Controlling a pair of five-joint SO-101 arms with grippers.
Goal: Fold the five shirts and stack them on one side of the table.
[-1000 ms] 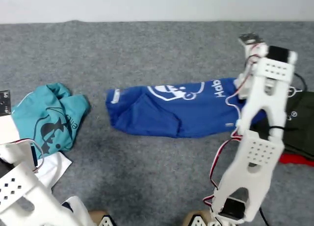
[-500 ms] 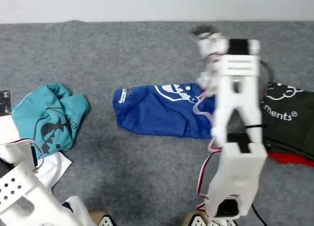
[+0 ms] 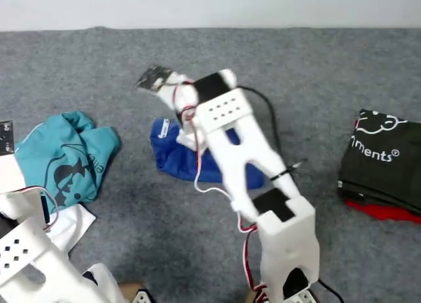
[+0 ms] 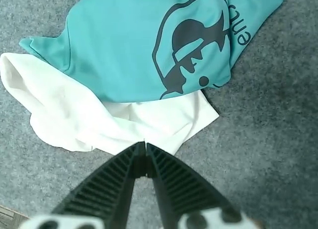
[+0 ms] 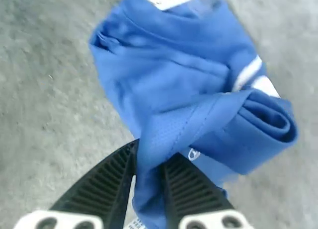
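Note:
The blue shirt (image 3: 171,160) lies mid-table, doubled over on itself. My right gripper (image 5: 148,153) is shut on a fold of the blue shirt (image 5: 198,85), holding that end over the shirt's left part. The right arm (image 3: 243,145) stretches from the front edge across the shirt. A crumpled teal shirt (image 3: 66,157) lies at the left, partly over a white shirt (image 3: 74,223). My left gripper (image 4: 145,146) is shut and empty, well above the edge of the white shirt (image 4: 74,124), near the teal shirt (image 4: 149,45). A folded black shirt (image 3: 385,163) rests on a red shirt (image 3: 396,213) at the right.
Grey carpet-like table cover (image 3: 131,237) runs to a pale wall at the back. The left arm's white body (image 3: 29,263) fills the front left corner. Bare cover lies between the blue shirt and the black-and-red stack.
The right arm swung from the right side to the left, carrying the blue shirt's right end over its left half. The left arm stayed still.

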